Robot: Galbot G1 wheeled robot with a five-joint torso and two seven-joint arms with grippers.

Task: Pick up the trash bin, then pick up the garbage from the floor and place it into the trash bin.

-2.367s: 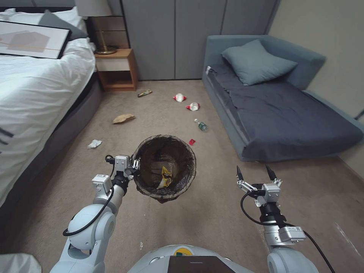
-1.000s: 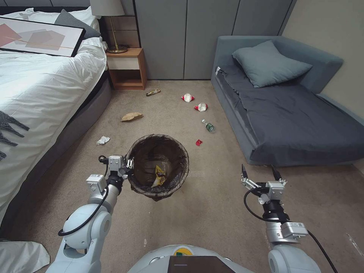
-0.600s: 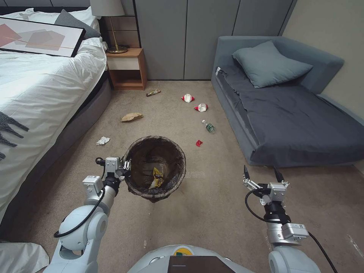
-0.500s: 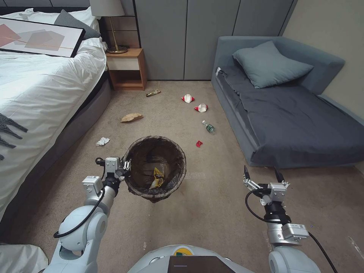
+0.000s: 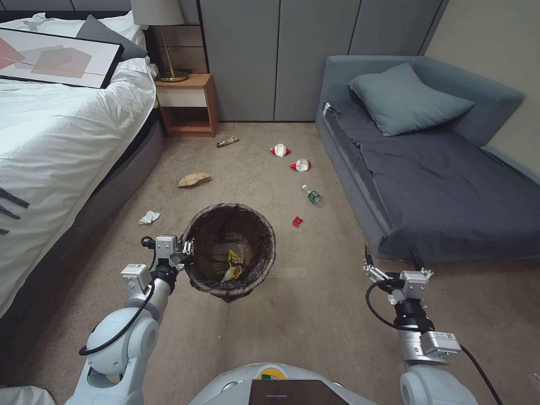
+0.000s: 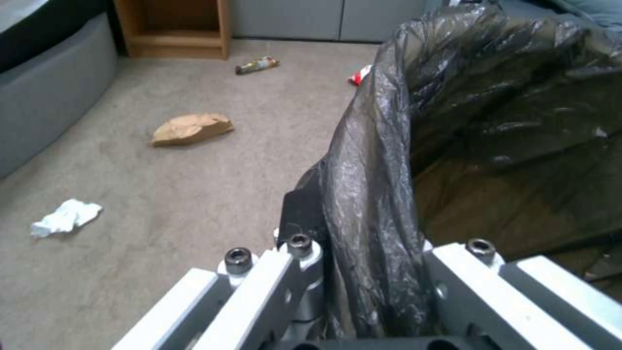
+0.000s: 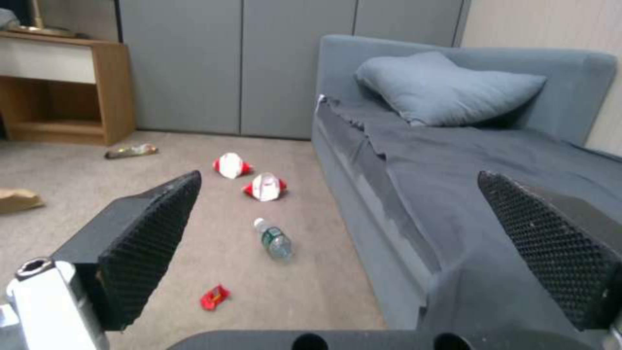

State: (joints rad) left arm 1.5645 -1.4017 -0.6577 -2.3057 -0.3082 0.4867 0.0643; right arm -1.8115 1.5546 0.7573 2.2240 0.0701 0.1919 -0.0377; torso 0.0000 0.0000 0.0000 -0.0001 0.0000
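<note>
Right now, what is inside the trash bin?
Inside the trash bin, held at its rim by the left gripper, lies a yellow snack wrapper on the dark bag lining. Anything beneath the wrapper is hidden.

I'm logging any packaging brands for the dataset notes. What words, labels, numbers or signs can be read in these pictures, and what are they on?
No text can be read.
Bottle: green label, too small to read.
Yellow wrapper inside the trash bin: dark print, illegible.
Crushed cups: red and white pattern, no legible words.
White stickers on both arms, one near the left gripper, one behind the right gripper: code-like marks, too small.
</note>
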